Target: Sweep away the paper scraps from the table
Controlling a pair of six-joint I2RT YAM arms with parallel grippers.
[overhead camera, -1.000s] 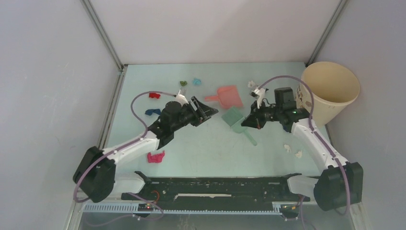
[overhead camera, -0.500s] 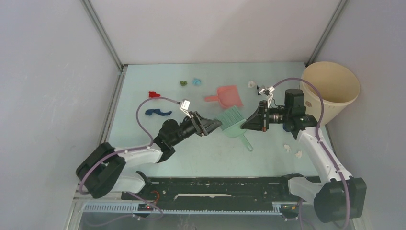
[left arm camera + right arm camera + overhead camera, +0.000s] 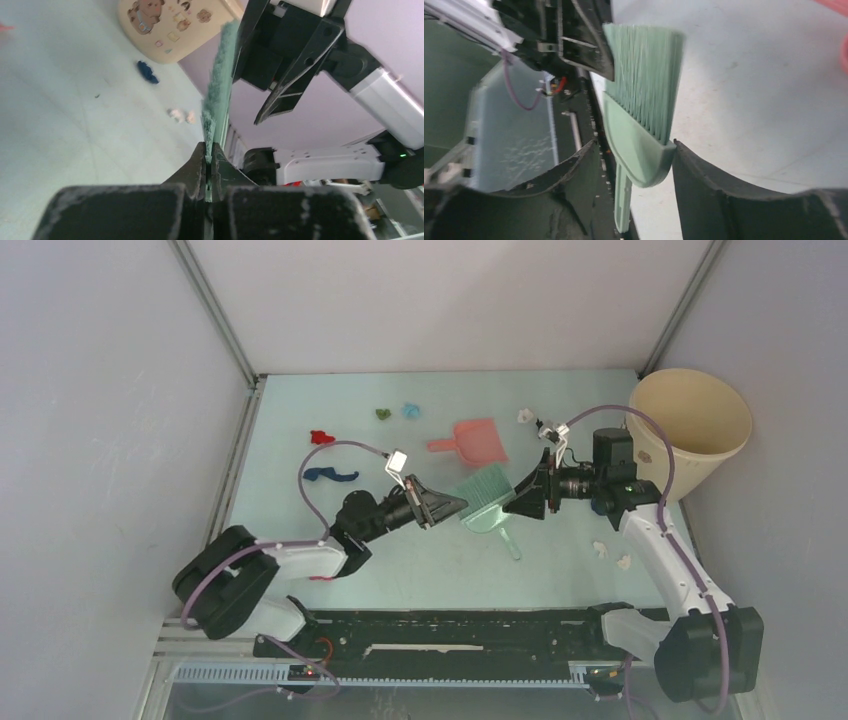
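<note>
Left fingers (image 3: 192,172) are pinched shut on the thin edge of the brush (image 3: 484,498), seemingly at the bristles. Right fingers (image 3: 709,172) straddle the brush head, one touching it; cannot tell whether they squeeze.

Risk: with both arms on one brush, a pull by either could twist it loose or drop it. A hold on bristles looks weak and may slip.

Paper scraps (image 3: 321,437) lie scattered over the desk (image 3: 420,550), none gathered. The desk is pale mint, smooth, with metal rails. Grey walls stand close. Dustpan (image 3: 478,439) and bin (image 3: 690,425) sit beyond the brush.
</note>
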